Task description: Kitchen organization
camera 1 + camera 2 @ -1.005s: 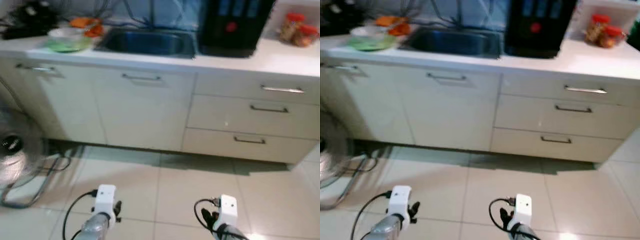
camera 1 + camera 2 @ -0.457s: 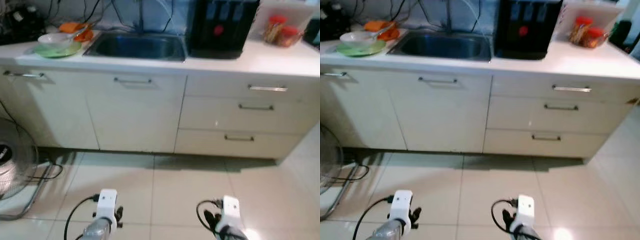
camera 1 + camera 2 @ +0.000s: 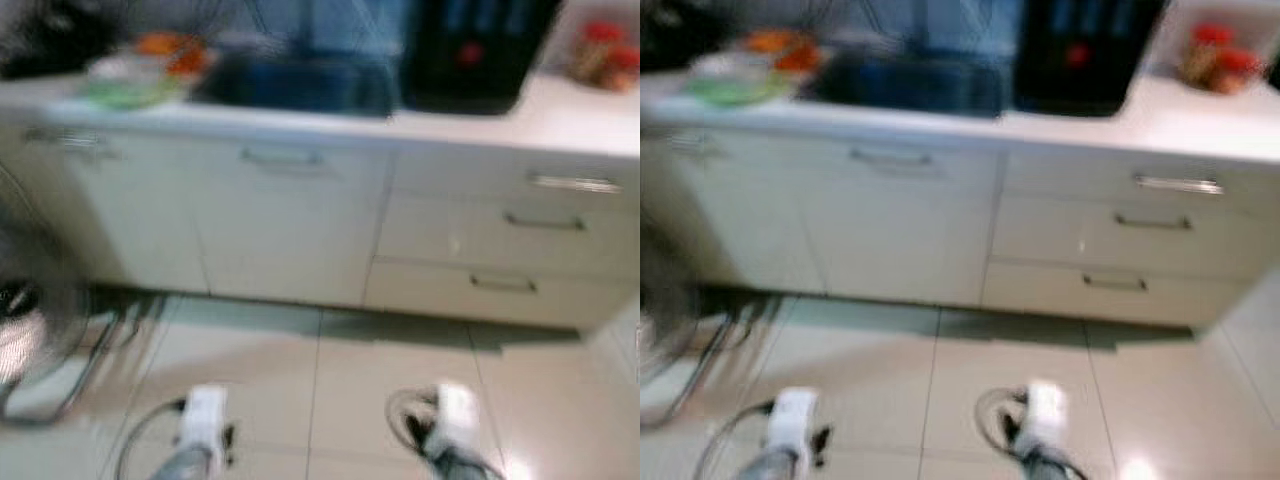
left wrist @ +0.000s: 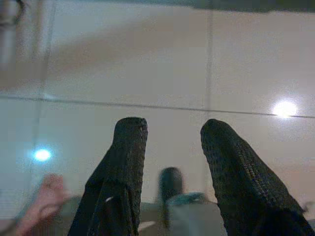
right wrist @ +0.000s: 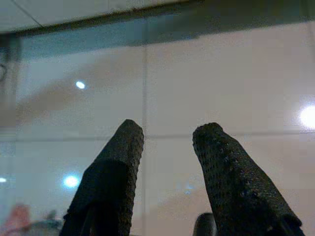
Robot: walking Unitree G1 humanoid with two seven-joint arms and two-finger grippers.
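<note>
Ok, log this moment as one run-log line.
phase: approaching counter | view: blurred | left gripper: open, idle over floor | right gripper: open, idle

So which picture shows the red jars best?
The right eye view. The red jars sit whole on the counter there, well inside the picture, though blurry. The left eye view has them squeezed into its top corner, just as blurry. Both wrist views look down at the floor tiles past the open fingers, so they don't help.

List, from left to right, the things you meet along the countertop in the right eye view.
Green plate with a white bowl → orange item → sink → black appliance with a red spot → red-lidded jars.
</note>
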